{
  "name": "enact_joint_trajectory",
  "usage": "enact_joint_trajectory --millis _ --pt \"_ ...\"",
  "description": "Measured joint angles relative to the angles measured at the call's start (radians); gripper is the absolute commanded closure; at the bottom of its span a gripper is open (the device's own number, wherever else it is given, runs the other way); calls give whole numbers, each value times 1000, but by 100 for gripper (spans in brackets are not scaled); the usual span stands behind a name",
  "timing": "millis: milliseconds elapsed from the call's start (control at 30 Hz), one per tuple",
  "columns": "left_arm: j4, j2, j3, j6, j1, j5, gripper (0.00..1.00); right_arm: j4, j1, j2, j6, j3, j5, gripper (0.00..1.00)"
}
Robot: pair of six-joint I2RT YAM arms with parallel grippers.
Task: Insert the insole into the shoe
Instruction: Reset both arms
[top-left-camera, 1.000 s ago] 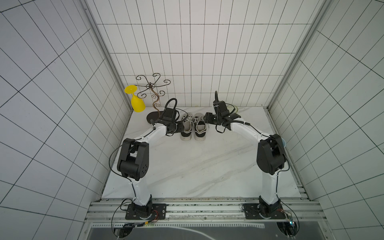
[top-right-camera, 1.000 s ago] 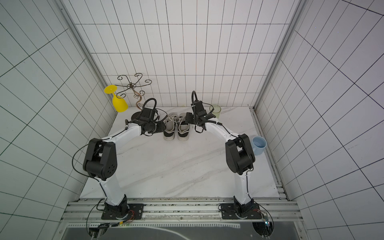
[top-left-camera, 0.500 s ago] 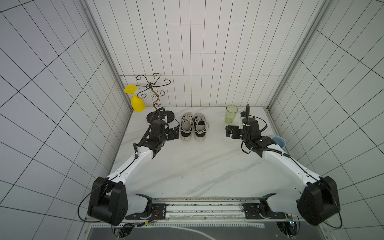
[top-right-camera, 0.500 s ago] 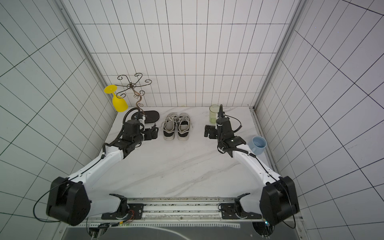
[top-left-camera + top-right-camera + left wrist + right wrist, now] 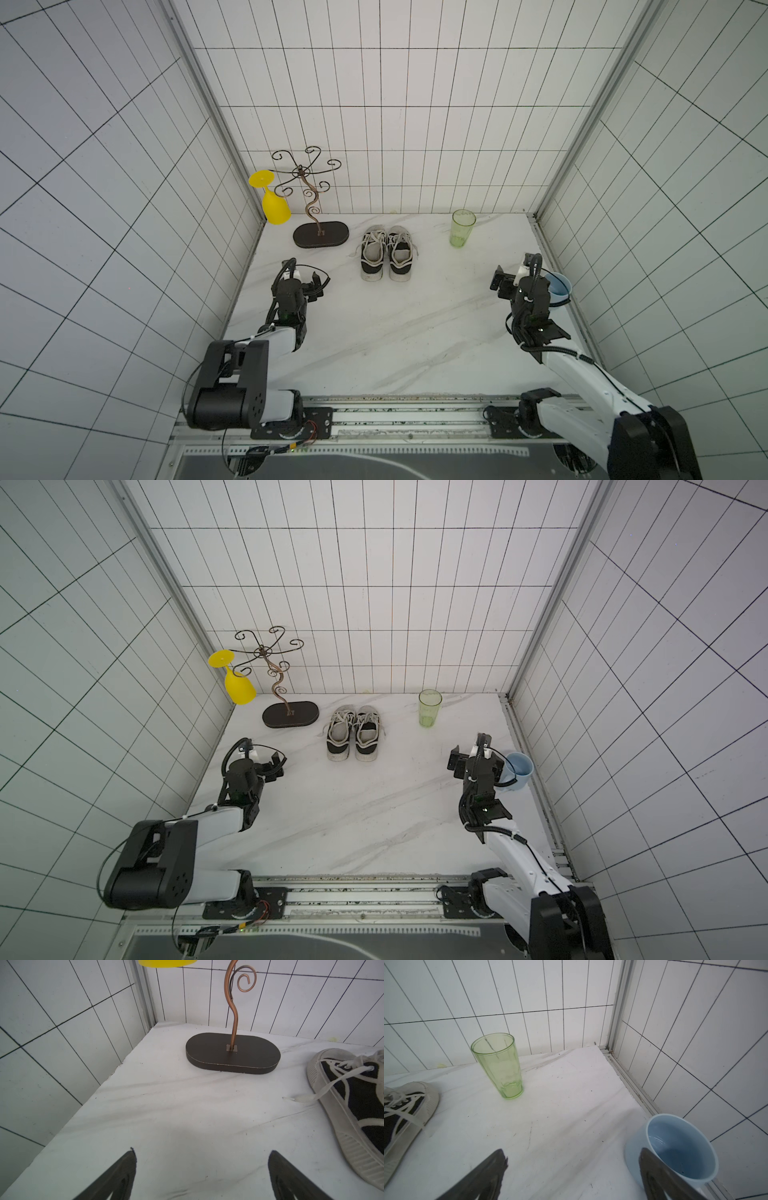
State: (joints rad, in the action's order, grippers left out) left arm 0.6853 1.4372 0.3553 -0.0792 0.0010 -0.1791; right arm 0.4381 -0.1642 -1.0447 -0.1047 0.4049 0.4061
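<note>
Looking for the insole (image 5: pixel 401 254) first: no loose one on the table (image 5: pixel 374 345). Pale grey shows inside both shoes (image 5: pixel 372 270), so we judge it's prob already in, tho we can't tell if it lies flat. Shoes sit side by side near the back wall, toes away from us, btwn the stand (image 5: pixel 320 237) and the green cup (image 5: pixel 462 230).

L gripper (image 5: pixel 201 1157) and R gripper (image 5: pixel 574 1157) both gape wide w/ nothing btwn the fingers, each well apart from the shoes.

Handling, as we reckon it: insole = thin, light, floppy, and it'd prob fold if pushed from the end. We'd pinch it flat at the heel edge. Shoe = light canvas w/ rubber sole and a soft collar. It likely slides on the smooth top, so one arm should pin it by the heel collar.

Views: both top views look down into the openings; the wrist cams don't. Left wrist gets the outer side of one shoe, a trailing lace (image 5: pixel 307 1096) and the stand base. Right wrist gets a toe cap, the green cup, and the blue cup (image 5: pixel 675 1142) just beside a finger, which the top views partly hide.
</note>
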Motion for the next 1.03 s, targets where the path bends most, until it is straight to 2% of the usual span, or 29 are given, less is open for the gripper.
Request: enact_joint_trajectory --millis 100,200,267,333,400,500,533,667,1033 --pt "92 51 -21 12 -6 33 3 113 39 -92 2 -58 7 1" --pt "247 130 -28 35 -52 3 3 246 71 -177 10 -101 5 1" --pt "219 136 -19 49 -91 -32 2 370 95 -244 16 -121 -14 1" --pt "265 138 -19 63 -113 -50 2 457 111 -326 36 -117 -43 1" --pt "307 146 -19 71 -116 -68 2 509 127 -410 55 -116 -87 1" --pt "280 142 -10 72 -116 -90 2 564 160 -485 70 -126 -183 1" --pt "275 141 -6 72 -116 -95 2 655 173 -506 72 -144 -210 1" --pt "279 140 -5 72 -116 -107 2 741 191 -509 81 -153 -275 1" --pt "258 140 -3 72 -116 -116 2 756 191 -502 89 -152 -337 1"
